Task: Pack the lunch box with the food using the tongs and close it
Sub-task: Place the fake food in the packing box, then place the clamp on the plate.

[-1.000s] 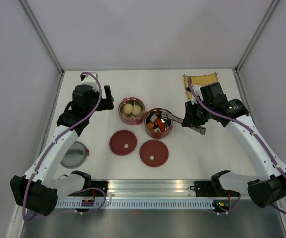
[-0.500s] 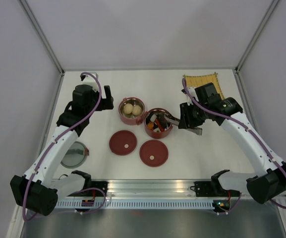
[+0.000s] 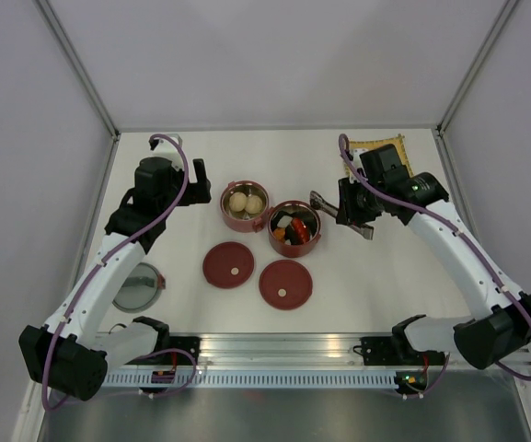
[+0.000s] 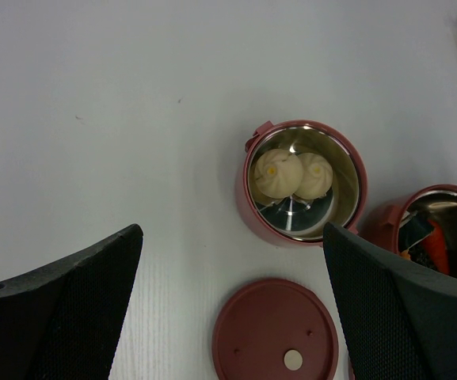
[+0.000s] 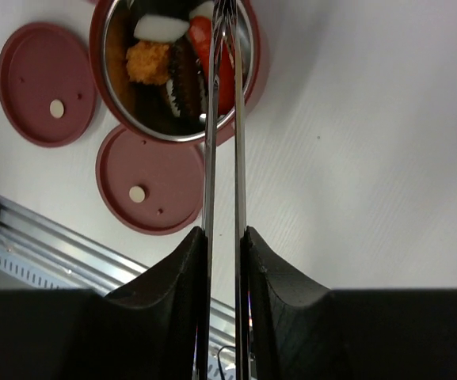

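The tongs [image 5: 209, 142] are gripped between the right jaws, squeezed so that the two thin arms nearly meet at the tips. The tips are pointed past the red and black bits in the right-hand bowl [image 3: 297, 250]. They appear to sit by its far rim, clear of the food. Orange, white, red and black pieces are seen inside that bowl. Touching it on the left stands the other bowl [image 4: 242, 202], in which two pale balls [image 4: 276, 174] lie side by side. Both lids [image 3: 228, 265] are laid flat on the counter [image 3: 385, 276] just in front of the bowls, knobs up. The left jaws are spread wide and hold nothing, above the counter near the ball bowl.
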You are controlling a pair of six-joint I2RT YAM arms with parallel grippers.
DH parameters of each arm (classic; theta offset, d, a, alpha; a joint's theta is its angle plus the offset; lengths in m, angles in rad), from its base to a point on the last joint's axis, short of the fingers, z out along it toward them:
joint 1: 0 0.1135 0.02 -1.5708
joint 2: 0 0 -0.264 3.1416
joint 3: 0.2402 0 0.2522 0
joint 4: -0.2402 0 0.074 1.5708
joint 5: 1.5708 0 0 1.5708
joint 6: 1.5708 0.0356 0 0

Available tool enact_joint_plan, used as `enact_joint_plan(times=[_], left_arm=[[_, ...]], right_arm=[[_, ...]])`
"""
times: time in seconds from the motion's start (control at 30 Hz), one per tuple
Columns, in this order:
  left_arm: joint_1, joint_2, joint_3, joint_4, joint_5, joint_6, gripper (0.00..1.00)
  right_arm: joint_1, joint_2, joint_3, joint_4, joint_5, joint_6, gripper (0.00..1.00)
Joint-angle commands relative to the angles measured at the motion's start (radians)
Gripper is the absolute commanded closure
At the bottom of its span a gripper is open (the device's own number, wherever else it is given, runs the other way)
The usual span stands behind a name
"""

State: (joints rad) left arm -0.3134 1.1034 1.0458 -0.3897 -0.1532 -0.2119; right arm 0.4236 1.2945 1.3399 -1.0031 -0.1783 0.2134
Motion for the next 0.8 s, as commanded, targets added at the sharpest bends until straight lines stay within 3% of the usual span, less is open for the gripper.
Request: enact_joint_plan(times=[0.0,0.13,0.27,0.37,0.4,0.5,0.57,0.77], left_arm=[[0.004,0.001,0.023,0.012,0.004,0.008,0.00],[0.004,-0.002,0.025,0.012,0.004,0.009,0.00],[0.004,-0.007,0.025,0.011,0.004,0.009,0.00],[0.004,-0.011,0.025,0.012,0.006,0.009,0.00],[0.004,-0.013,0.025,0.012,0.006,0.008,0.00],[0.004,-0.014,0.025,0.011,0.004,0.009,0.00],[0.002,-0.016,0.025,0.012,0.006,0.008,0.00],[0.004,-0.022,0.025,0.012,0.000,0.011,0.00]], right_arm=[[0.006,0.009,0.096,0.061,0.124,0.053,0.68],[0.004,0.048,0.189,0.069,0.172,0.055,0.68],[-0.008,0.078,0.177,0.113,0.393,0.046,0.66],[-0.054,0.043,0.056,0.271,0.484,0.064,0.66],[-0.083,0.029,0.013,0.394,0.500,0.064,0.66],[-0.105,-0.011,-0.175,0.652,0.577,0.006,0.64],[-0.108,0.005,-0.264,0.739,0.629,-0.048,0.63],[-0.170,0.118,-0.441,1.030,0.606,-0.106,0.61]])
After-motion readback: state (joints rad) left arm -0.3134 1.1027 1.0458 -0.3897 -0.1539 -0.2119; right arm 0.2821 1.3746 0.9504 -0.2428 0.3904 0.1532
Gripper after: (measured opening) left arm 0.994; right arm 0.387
